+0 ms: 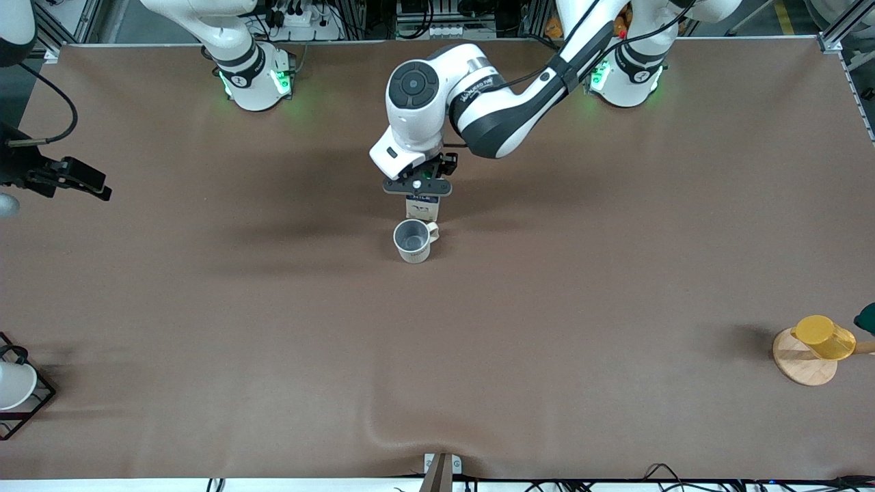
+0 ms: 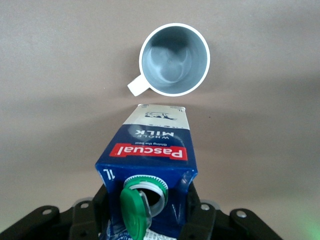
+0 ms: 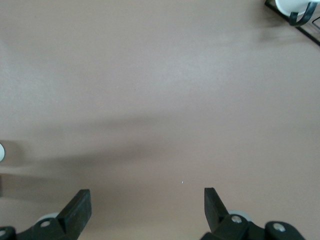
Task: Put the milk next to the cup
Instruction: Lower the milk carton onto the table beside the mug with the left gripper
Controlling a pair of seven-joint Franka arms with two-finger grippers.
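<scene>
The milk [image 1: 422, 207], a dark-blue carton with a red label band and its green cap flipped open, stands upright at mid-table. It is just beside the cup [image 1: 413, 240], on the side farther from the front camera. The cup is a cream mug with a grey interior, upright and empty. My left gripper [image 1: 418, 187] is opening at the carton's top. In the left wrist view its fingers [image 2: 196, 216] flank the milk [image 2: 150, 155], with the cup [image 2: 174, 60] close by. My right gripper [image 1: 89, 184] is open and empty over bare table at the right arm's end, and it is moving.
A yellow cup [image 1: 824, 337] hangs on a wooden mug stand near the left arm's end. A white cup in a black wire rack [image 1: 15, 389] sits at the right arm's end, also in the right wrist view [image 3: 300, 12]. A brown mat [image 1: 547, 307] covers the table.
</scene>
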